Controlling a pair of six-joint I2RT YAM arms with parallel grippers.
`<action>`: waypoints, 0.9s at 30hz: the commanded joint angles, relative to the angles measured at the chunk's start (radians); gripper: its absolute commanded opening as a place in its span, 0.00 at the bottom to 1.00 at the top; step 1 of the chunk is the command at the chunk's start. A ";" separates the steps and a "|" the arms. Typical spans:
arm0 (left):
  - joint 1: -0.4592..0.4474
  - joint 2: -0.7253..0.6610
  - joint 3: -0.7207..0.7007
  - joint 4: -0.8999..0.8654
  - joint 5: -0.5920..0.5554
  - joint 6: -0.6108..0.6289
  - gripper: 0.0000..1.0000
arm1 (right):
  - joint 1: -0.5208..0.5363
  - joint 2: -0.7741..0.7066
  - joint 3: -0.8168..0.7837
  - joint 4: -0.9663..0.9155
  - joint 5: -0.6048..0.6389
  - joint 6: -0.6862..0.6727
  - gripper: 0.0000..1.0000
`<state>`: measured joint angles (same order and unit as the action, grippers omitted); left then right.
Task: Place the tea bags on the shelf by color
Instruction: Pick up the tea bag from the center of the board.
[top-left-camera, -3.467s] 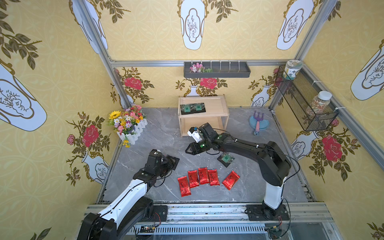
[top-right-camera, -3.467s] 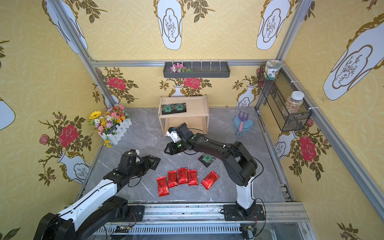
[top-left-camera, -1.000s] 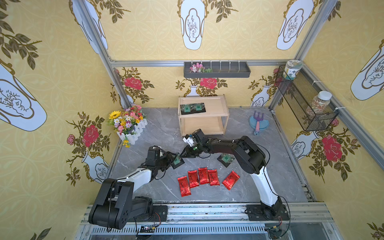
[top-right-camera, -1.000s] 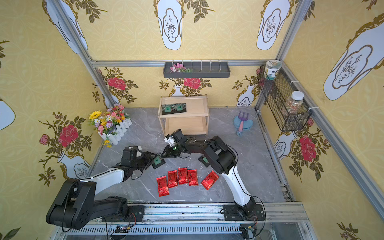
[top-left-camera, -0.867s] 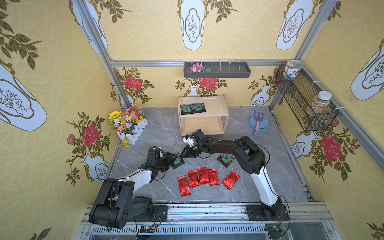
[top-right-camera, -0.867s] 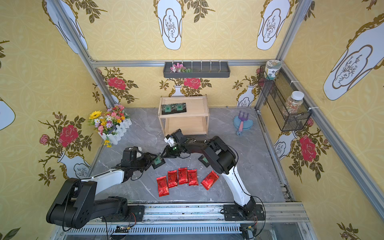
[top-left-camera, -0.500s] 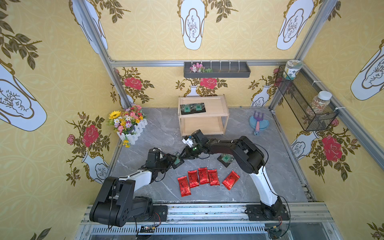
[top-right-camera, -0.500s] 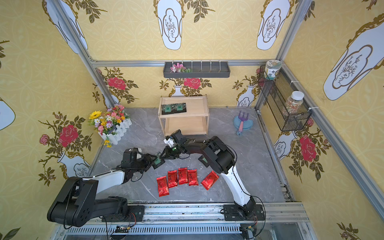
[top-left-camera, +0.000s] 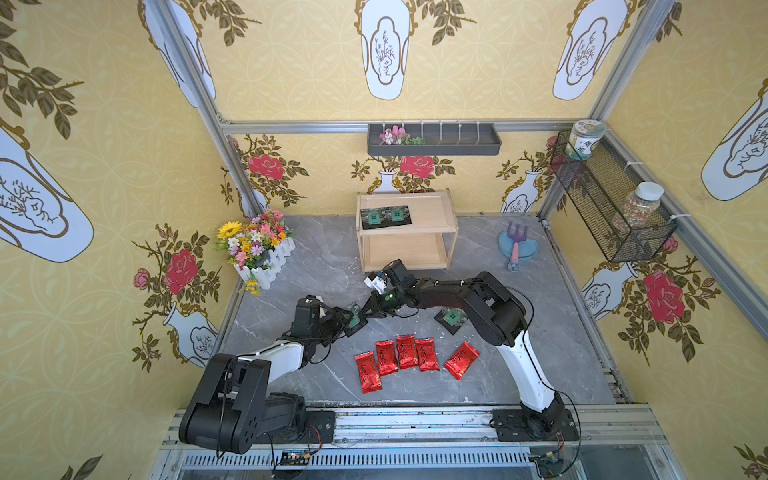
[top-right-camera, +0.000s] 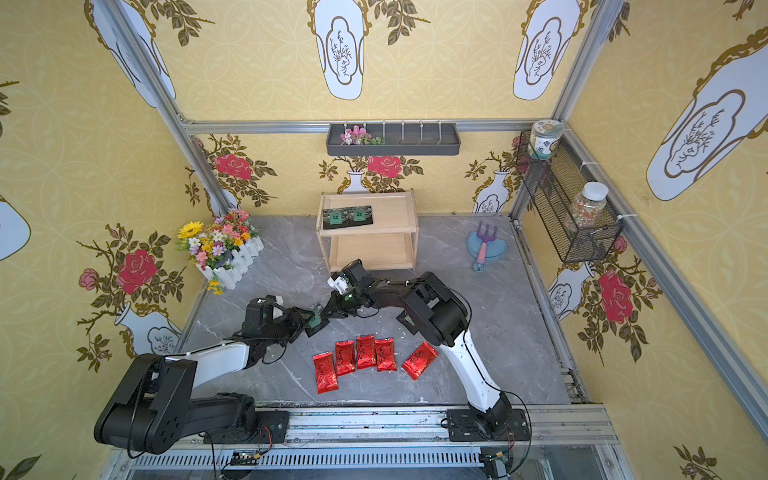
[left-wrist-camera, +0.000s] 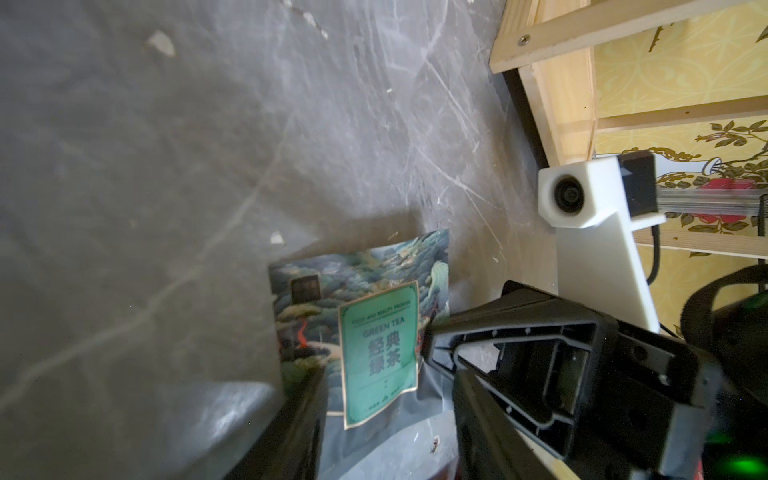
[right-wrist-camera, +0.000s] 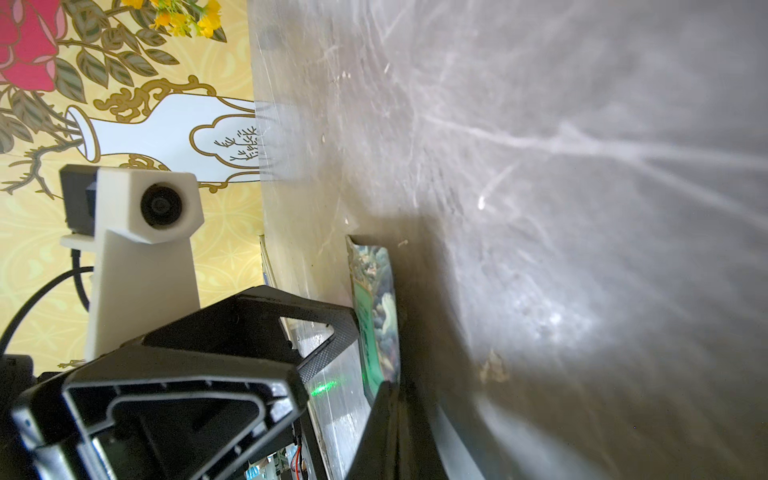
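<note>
**Left tool** (top-left-camera: 347, 323): my fingers are closed on the lower part of one black tea bag (left-wrist-camera: 378, 357). I hold it on edge over the worktop (top-left-camera: 316, 266), in front of the shelf (top-left-camera: 432, 218), and its green label faces my left wrist camera.

**Right tool** (top-left-camera: 368, 312): closed. My fingertips pinch the opposite edge of the same bag, so both tools grip it at once. It shows edge-on in the right wrist view.

**Shelf:** light wood with two tiers, standing at the back of the worktop near the wall.
- **Top tier:** two black tea bags (top-left-camera: 374, 217) (top-left-camera: 397, 215) lie flat, side by side, at its left end.

**Fourth black tea bag** (top-left-camera: 451, 318): flat on the worktop, partly hidden beneath my right arm.

**Red tea bags:** five, all flat on the worktop toward the front.
- Four form a close row (top-left-camera: 368, 372) (top-left-camera: 386, 357) (top-left-camera: 406, 352) (top-left-camera: 427, 354).
- The fifth (top-left-camera: 461, 360) lies just to their right, turned at an angle.

**Flower box** (top-left-camera: 266, 266): white picket, left of the shelf.

**Blue dish** (top-left-camera: 528, 251): right of the shelf, with a small rake (top-left-camera: 515, 241) lying across it.
</note>
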<state>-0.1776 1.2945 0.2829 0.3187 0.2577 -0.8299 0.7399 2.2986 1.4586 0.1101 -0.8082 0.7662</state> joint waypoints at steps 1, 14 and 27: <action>0.000 -0.018 0.014 -0.046 -0.007 0.015 0.54 | 0.001 -0.023 -0.006 0.044 -0.003 0.019 0.00; 0.000 -0.238 0.150 -0.289 -0.051 0.032 0.56 | -0.018 -0.202 -0.163 0.067 0.062 0.016 0.00; 0.006 -0.304 0.378 -0.500 -0.063 0.101 0.57 | -0.133 -0.523 -0.351 0.004 0.067 -0.030 0.00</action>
<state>-0.1738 0.9829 0.6334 -0.1223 0.1833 -0.7616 0.6262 1.8317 1.1141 0.1291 -0.7506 0.7738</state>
